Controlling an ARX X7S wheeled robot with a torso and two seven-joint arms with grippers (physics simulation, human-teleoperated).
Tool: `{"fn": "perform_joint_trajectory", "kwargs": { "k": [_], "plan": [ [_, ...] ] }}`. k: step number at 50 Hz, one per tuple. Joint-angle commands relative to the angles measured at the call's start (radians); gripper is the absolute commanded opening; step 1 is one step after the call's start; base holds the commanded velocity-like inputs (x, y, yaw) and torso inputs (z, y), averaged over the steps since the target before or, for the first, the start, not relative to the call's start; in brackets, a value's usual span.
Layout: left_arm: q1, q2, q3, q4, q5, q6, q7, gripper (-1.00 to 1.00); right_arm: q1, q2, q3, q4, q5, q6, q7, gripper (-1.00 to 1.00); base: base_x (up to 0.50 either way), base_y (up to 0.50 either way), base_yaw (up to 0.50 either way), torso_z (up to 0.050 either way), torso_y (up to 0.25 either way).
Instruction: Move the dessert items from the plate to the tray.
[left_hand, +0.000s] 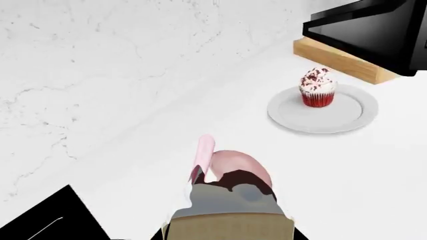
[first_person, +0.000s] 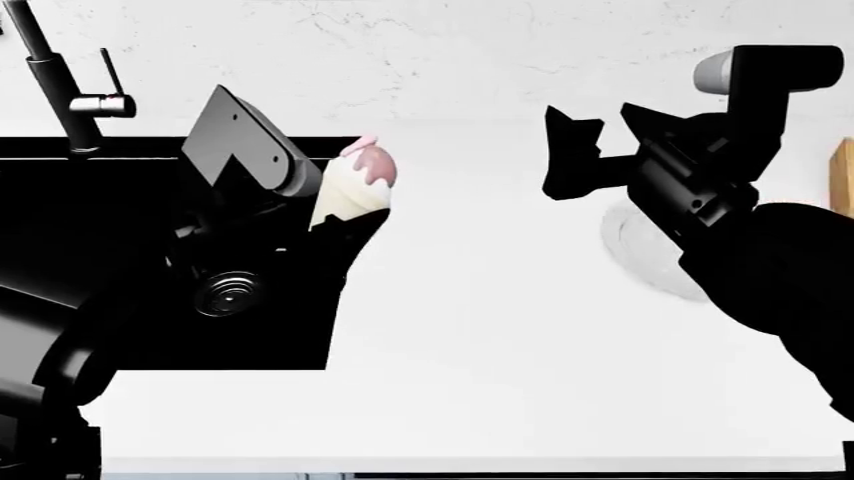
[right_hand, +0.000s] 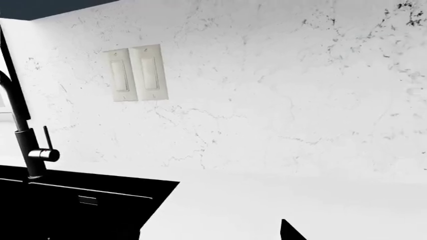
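- Holding the cone pastry (first_person: 358, 190) in my left gripper (first_person: 327, 205), fingers closed on its cream body, pink top uppermost and tilted away from me. In the head view it hangs over the edge where the black sink (first_person: 160, 300) meets the white counter (first_person: 507, 330), clear of both.
- Left wrist view: pastry's pink top (left_hand: 230, 167) fills the near field between my fingers; the counter runs beyond it.
- Cupcake (left_hand: 317, 87), red wrapper, white frosting, red sprinkles, stands upright on the white plate (left_hand: 347, 117), toward the plate's far side. Plate rests on the counter, well apart from the pastry.
- Just beyond the plate, a light-brown wooden edge (left_hand: 337, 62) lies on the counter with a black arm part over it; I take it for the tray, only partly seen.
- Right gripper (first_person: 587, 155) is raised above the counter, fingers spread apart, nothing between them. My right arm hides most of the plate in the head view.
- Right wrist view: marble wall with a double switch plate (right_hand: 137, 72), black faucet (right_hand: 30, 145), sink corner. No task items there.
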Motion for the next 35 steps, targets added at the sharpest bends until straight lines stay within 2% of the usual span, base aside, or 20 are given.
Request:
{"fn": "perform_joint_trajectory", "kwargs": {
  "k": [1, 25, 35],
  "plan": [
    [-0.003, -0.001, -0.004, -0.004, -0.011, 0.0, -0.01, -1.0, 0.003, 0.004, 0.0, -0.005, 0.006, 0.004, 0.004, 1.0, 0.0, -0.5, 0.0, 0.0, 0.0],
    [-0.002, -0.002, -0.003, -0.008, -0.021, 0.006, -0.014, -1.0, 0.001, 0.004, -0.006, -0.003, 0.002, -0.001, 0.003, 1.0, 0.0, -0.5, 0.0, 0.0, 0.0],
    [0.0, -0.005, -0.004, -0.011, -0.025, 0.01, -0.017, -1.0, 0.023, -0.001, -0.032, 0.027, -0.011, 0.035, 0.038, 1.0, 0.0, -0.03, 0.0, 0.0, 0.0]
  ]
}}
